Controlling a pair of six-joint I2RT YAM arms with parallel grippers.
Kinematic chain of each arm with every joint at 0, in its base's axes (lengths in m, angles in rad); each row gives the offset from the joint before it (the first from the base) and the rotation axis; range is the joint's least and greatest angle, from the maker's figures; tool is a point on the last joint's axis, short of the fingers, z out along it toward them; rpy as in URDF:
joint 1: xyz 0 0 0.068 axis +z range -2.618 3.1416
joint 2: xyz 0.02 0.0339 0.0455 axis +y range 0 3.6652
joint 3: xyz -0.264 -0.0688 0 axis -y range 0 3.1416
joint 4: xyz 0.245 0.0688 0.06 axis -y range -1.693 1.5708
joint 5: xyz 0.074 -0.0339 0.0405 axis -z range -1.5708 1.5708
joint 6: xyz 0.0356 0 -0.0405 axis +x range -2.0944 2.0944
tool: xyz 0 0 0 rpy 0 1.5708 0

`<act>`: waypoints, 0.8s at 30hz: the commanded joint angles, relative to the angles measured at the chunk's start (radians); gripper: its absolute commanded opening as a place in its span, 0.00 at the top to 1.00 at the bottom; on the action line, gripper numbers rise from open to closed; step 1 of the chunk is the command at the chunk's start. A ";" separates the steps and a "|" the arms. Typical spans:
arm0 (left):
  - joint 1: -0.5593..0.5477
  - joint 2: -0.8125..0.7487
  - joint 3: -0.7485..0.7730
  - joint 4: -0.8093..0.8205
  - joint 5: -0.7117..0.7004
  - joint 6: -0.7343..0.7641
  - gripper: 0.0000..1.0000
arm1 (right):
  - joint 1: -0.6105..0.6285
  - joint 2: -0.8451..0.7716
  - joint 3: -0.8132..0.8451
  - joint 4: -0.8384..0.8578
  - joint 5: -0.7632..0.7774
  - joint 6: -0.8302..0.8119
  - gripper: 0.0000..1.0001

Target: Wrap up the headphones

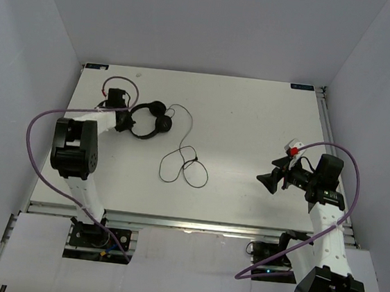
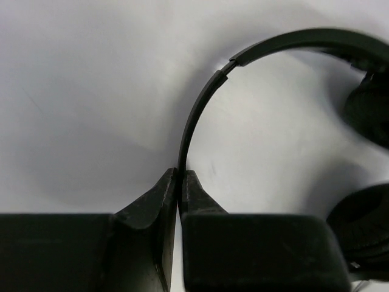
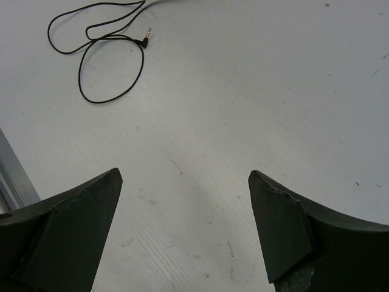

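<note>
The headphones (image 1: 149,119) lay flat on the table (image 1: 254,117) in its far left part, with the thin black headband (image 1: 133,122) curving toward the left and the two round earcups (image 1: 160,115) close together on the right side of the arc. From the earcups the long thin cable (image 1: 183,162) ran out toward the middle of the table, where it lay in several loose loops that crossed one another. The right wrist view showed those loops (image 3: 103,61) ending in an angled jack plug (image 3: 146,41) that rested on the bare surface.

The left end effector (image 1: 122,123) was at the outer side of the headband. In its wrist view its two dark fingers were pressed together (image 2: 180,176) with the narrow band (image 2: 200,103) pinched between their tips, so it was clenched on the headphones. Both padded earcups (image 2: 368,109) showed at the right edge of that view, partly cut off.

The right end effector (image 1: 269,182) was well apart from the headphones, over the right half of the table. Its fingers were spread wide (image 3: 185,176) with only white tabletop between them, grasping nothing, and the cable loops lay beyond its left finger.
</note>
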 commanded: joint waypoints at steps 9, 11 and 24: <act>-0.091 -0.228 -0.258 -0.074 0.050 0.127 0.73 | 0.000 -0.034 0.030 -0.019 -0.053 -0.017 0.09; -0.091 -0.197 -0.203 -0.077 0.062 0.148 0.62 | 0.000 -0.038 0.030 -0.019 -0.049 -0.018 0.09; -0.091 -0.013 -0.061 -0.108 0.177 0.285 0.59 | 0.000 -0.043 0.030 -0.017 -0.035 -0.023 0.09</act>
